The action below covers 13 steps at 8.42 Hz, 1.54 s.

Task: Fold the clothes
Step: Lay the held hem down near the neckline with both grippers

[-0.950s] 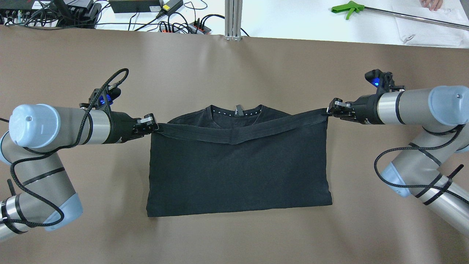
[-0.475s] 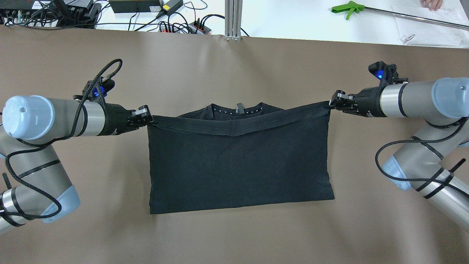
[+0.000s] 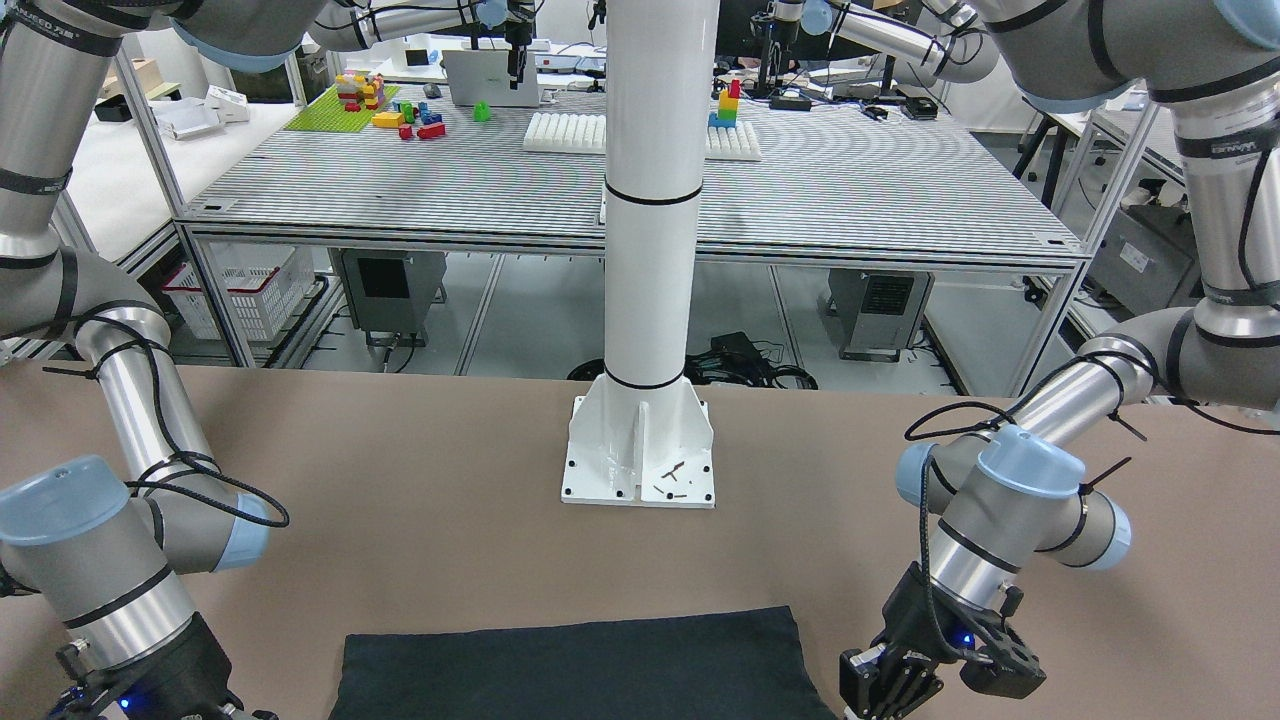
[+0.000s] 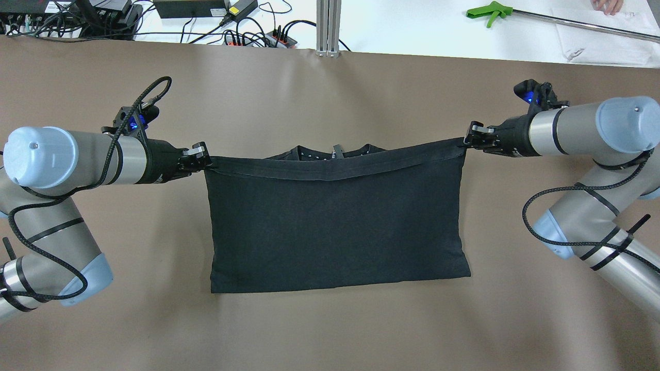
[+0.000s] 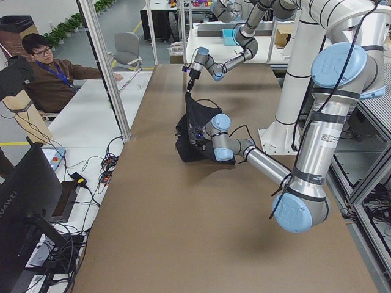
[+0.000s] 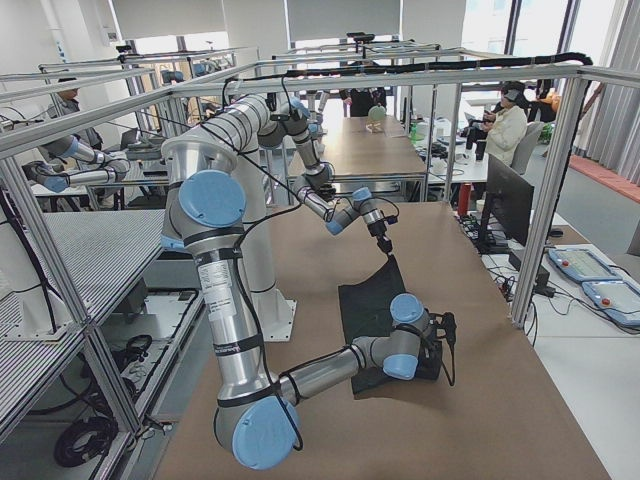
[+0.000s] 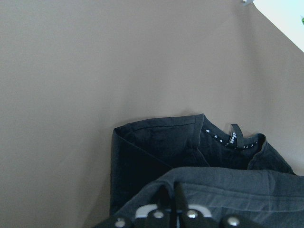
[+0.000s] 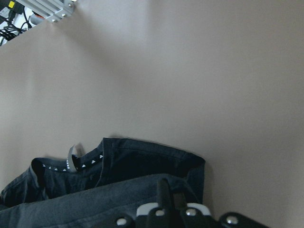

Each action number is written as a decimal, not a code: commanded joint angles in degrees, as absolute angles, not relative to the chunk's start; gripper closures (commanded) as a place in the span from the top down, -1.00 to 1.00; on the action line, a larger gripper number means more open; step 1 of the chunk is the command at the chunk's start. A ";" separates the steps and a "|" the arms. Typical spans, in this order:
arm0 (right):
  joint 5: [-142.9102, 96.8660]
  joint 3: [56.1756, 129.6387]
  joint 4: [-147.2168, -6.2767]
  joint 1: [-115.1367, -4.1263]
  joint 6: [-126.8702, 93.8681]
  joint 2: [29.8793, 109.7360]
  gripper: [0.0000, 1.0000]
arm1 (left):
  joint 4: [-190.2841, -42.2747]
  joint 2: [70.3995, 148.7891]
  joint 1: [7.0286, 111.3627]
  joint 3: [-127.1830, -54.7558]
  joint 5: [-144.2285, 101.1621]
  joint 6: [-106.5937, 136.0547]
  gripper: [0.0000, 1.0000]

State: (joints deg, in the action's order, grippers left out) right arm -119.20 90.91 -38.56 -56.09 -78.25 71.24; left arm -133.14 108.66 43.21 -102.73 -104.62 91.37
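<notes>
The clothes (image 4: 335, 226) are one black garment folded on the brown table (image 4: 330, 330), also seen in the front view (image 3: 580, 665). Its hem band (image 4: 330, 170) is stretched in the air between my two grippers. My left gripper (image 4: 207, 161) is shut on the hem's left corner, and my right gripper (image 4: 464, 141) is shut on the right corner. The collar with its small white marks (image 4: 335, 151) peeks out just beyond the hem. The wrist views show my left gripper (image 7: 171, 192) and my right gripper (image 8: 167, 190) pinching fabric above the collar layer (image 7: 228, 137).
The white column base (image 3: 640, 465) stands on the table behind the garment. Past the far edge are an aluminium post (image 4: 328, 26), cables and power strips (image 4: 258, 36) and a green-handled tool (image 4: 490, 10). A person (image 5: 46, 73) sits at the side table.
Both grippers have carried the hem away from the robot, toward the collar, and it now covers most of it. The hem sags less and the near folded edge has slid slightly forward.
</notes>
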 commanded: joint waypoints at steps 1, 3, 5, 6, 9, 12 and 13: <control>-119.09 87.81 -38.50 -56.16 -77.34 71.45 -1.00 | -133.59 108.81 43.33 -99.33 -104.07 91.14 -1.00; -119.09 87.71 -38.50 -56.08 -77.34 71.63 -1.00 | -133.95 108.63 43.33 -98.53 -104.15 91.05 -1.00; -119.18 88.15 -38.50 -56.07 -77.61 71.28 -1.00 | -133.86 109.94 43.16 -98.87 -104.32 91.14 -1.00; -119.44 89.37 -38.41 -56.07 -78.30 71.02 -1.00 | -133.68 111.43 43.15 -98.96 -104.15 91.58 -1.00; -120.06 92.72 -38.76 -56.07 -78.49 71.19 -1.00 | -133.51 113.38 42.72 -101.16 -103.89 92.99 -1.00; -119.62 92.29 -38.93 -56.07 -78.14 71.63 0.87 | -133.42 112.68 42.89 -100.55 -103.62 91.94 0.62; -119.53 91.76 -39.02 -56.16 -77.44 72.50 0.88 | -133.42 112.24 43.50 -100.63 -103.80 90.63 0.89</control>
